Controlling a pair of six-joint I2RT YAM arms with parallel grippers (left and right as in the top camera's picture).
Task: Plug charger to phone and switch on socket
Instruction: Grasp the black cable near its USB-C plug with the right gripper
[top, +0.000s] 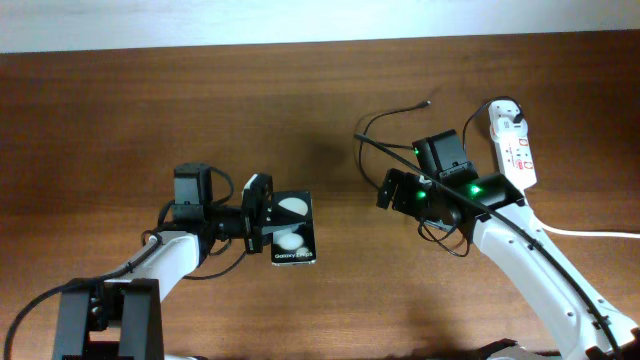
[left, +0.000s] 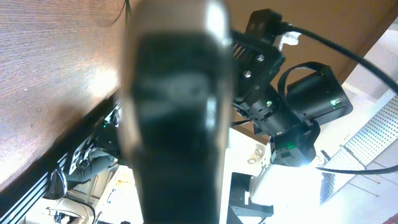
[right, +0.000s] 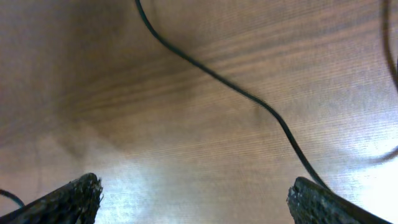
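— Two claws, so which one has the phone (top: 292, 230)?
— Our left gripper (top: 258, 215) does. Its jaws are closed on the phone's near edge, and the glossy face sticks out ahead of the fingers (in our left wrist view it is only a dark blur).
— And our right gripper (right: 193, 199)?
— We see it spread wide, holding nothing. The charger (right: 249, 96) lies on the table (right: 93, 93) below it, slanting across the gap between its fingers. The socket (top: 513, 145) sits behind that claw, past its wrist.

A robotics lab: wooden table (top: 120, 110), 2 robot arms (top: 540, 265), perforated metal racking (left: 379, 134) beyond.
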